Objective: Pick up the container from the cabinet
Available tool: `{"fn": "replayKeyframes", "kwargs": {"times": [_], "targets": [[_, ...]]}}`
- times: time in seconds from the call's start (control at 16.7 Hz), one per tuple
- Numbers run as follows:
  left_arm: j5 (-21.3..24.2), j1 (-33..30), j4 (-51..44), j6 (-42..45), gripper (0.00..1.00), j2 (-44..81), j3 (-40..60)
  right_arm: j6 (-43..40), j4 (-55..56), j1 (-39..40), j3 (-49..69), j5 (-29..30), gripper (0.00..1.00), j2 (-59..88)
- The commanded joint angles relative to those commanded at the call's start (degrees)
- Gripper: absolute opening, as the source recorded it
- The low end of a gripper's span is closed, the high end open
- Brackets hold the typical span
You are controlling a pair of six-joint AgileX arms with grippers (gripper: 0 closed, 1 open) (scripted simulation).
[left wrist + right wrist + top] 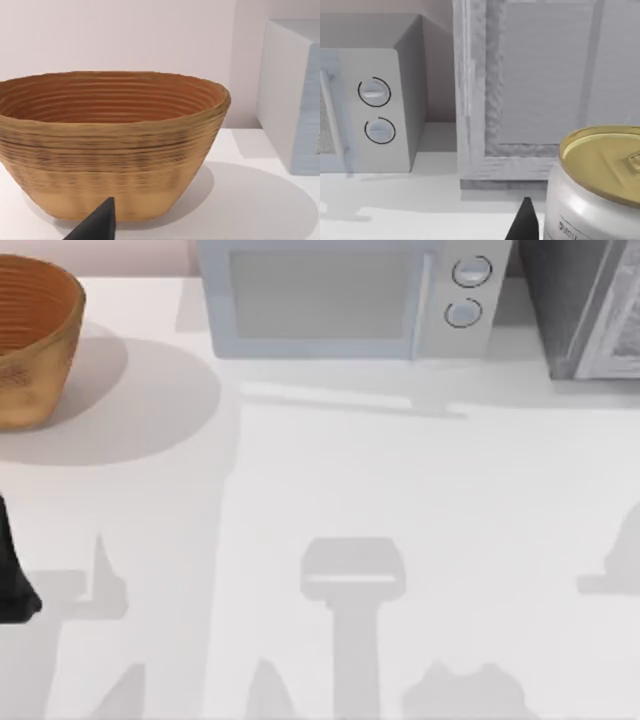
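The container is a silver can with a gold lid (600, 185), standing upright and very close in the right wrist view. One dark fingertip (525, 225) of my right gripper shows right beside it; whether it touches the can I cannot tell. Behind the can stands the grey cabinet (540, 90), its panelled front facing me; it is at the table's back right corner (590, 310). My left arm (10, 575) is at the table's left edge. One of its fingertips (97, 225) points at a woven basket (110, 145).
A grey microwave (340, 295) with two round knobs stands at the back centre, just left of the cabinet. The woven basket (30, 340) sits at the back left. The white tabletop (400, 490) stretches open across the middle and front.
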Motion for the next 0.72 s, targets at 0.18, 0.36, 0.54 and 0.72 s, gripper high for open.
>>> {"fn": "replayKeyframes", "kwargs": {"times": [0.18,0.36,0.54,0.72], "targets": [[0.0,0.0,0.0,0.0,1.0,0.0,0.0,-0.1,3.4,-2.2,-9.3,-2.5,0.0,-8.5],[0.0,0.0,0.0,0.0,1.0,0.0,0.0,-0.2,5.0,-3.2,-13.1,-3.6,0.0,-12.2],[0.0,0.0,0.0,0.0,1.0,0.0,0.0,-0.2,5.0,-3.3,-13.1,-3.7,0.0,-12.2],[0.0,0.0,0.0,0.0,1.0,0.0,0.0,-0.1,4.9,-3.1,-13.2,-3.6,0.0,-11.9]]}}
